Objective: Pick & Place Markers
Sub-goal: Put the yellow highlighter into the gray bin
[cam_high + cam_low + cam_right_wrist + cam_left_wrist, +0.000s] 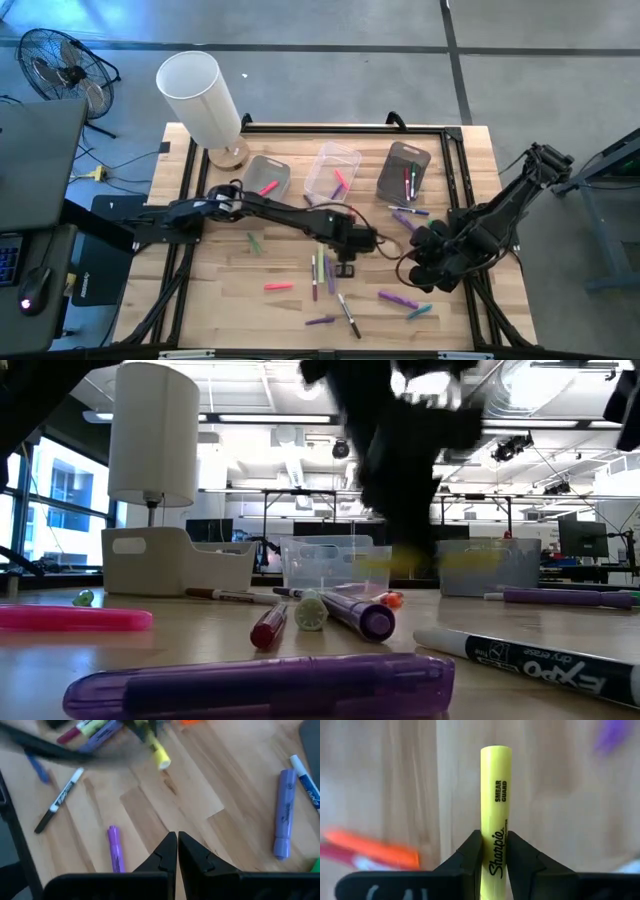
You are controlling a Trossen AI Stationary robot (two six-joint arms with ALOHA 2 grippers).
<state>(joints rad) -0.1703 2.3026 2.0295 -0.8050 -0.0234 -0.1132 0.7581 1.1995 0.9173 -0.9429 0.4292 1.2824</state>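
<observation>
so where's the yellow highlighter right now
The yellow highlighter is clamped in the left gripper near the table's middle, in front of the clear bin.

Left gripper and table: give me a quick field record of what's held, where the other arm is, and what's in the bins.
left gripper: shut on yellow marker, mid-table
held marker print: Sharpie, Smear Guard
right gripper: shut, empty, over bare wood at table's right
left bin: one pink marker
middle bin: one pink marker, one purple marker
right bin: several markers, count unclear
loose markers: still many on the table, mostly in the front half
</observation>
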